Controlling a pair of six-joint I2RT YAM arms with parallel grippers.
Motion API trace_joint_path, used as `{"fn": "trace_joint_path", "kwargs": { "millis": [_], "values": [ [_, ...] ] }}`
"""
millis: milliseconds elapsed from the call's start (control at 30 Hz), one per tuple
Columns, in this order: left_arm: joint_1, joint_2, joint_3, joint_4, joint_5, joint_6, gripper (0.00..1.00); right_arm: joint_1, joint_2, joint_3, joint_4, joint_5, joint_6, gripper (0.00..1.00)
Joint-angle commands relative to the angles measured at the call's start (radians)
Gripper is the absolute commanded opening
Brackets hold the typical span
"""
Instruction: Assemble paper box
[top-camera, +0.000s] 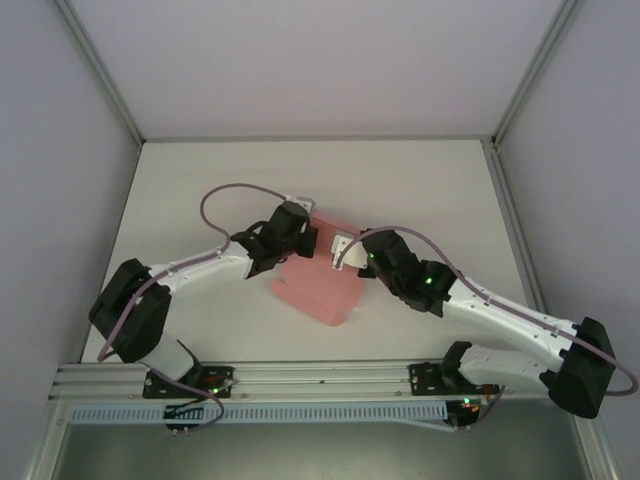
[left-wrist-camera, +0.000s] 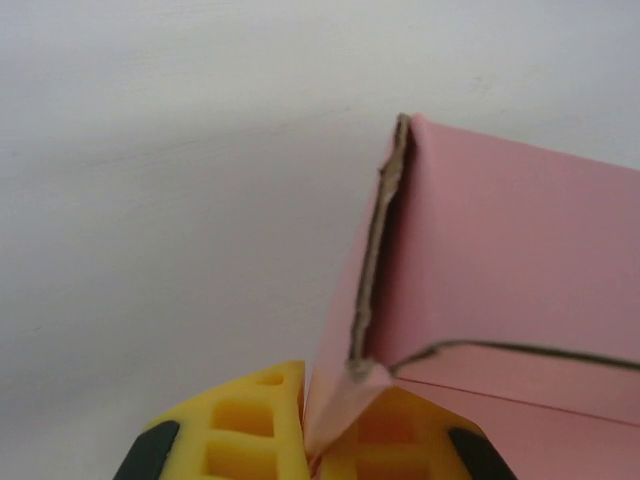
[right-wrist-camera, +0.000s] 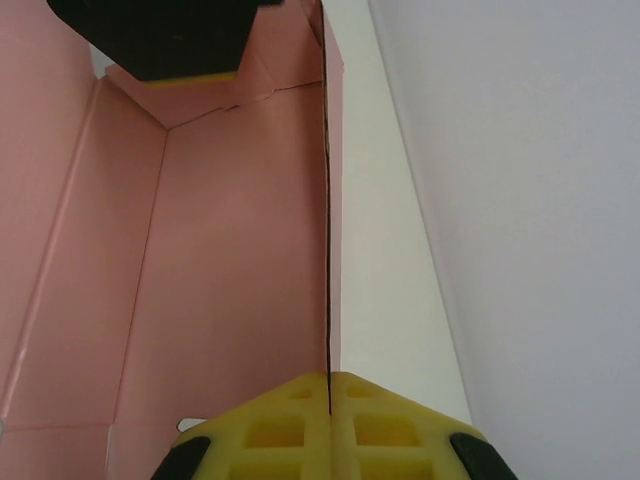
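The paper box (top-camera: 312, 290) is pink card, partly folded, lying mid-table with its flaps raised. My left gripper (top-camera: 303, 238) reaches in at the box's far left corner. In the left wrist view its yellow fingers (left-wrist-camera: 240, 420) are shut on a pinched corner flap of the box (left-wrist-camera: 500, 260), whose torn-looking card edge rises just above them. My right gripper (top-camera: 341, 252) is at the box's far right side. It (right-wrist-camera: 329, 395) is shut on the thin upright wall of the box (right-wrist-camera: 230, 250), seen edge-on between the pads. The left gripper (right-wrist-camera: 170, 45) shows across the box's interior.
The white table (top-camera: 440, 190) is enclosed by pale walls on the left, back and right (top-camera: 590, 150). An aluminium rail (top-camera: 320, 380) with both arm bases runs along the near edge. A purple cable (top-camera: 225, 195) loops above the left arm.
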Motion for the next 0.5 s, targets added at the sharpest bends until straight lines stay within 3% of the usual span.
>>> {"fn": "trace_joint_path", "kwargs": {
  "millis": [0,100,233,367,467],
  "values": [
    [0.019,0.082,0.014,-0.2,-0.46,-0.059,0.0,-0.001,-0.018,0.044,-0.029,0.034,0.041,0.0],
    [-0.018,0.117,0.028,-0.212,-0.546,-0.012,0.0,-0.005,-0.021,0.044,-0.01,0.012,0.056,0.0],
    [-0.054,0.182,0.078,-0.308,-0.683,-0.045,0.0,-0.015,-0.034,0.039,-0.003,-0.017,0.076,0.0],
    [-0.084,0.174,0.085,-0.282,-0.649,-0.009,0.0,-0.022,-0.027,0.029,-0.005,-0.041,0.089,0.0],
    [-0.1,0.065,0.016,-0.125,-0.45,0.083,0.0,-0.027,-0.019,0.012,0.013,-0.059,0.094,0.12]
  ]
}}
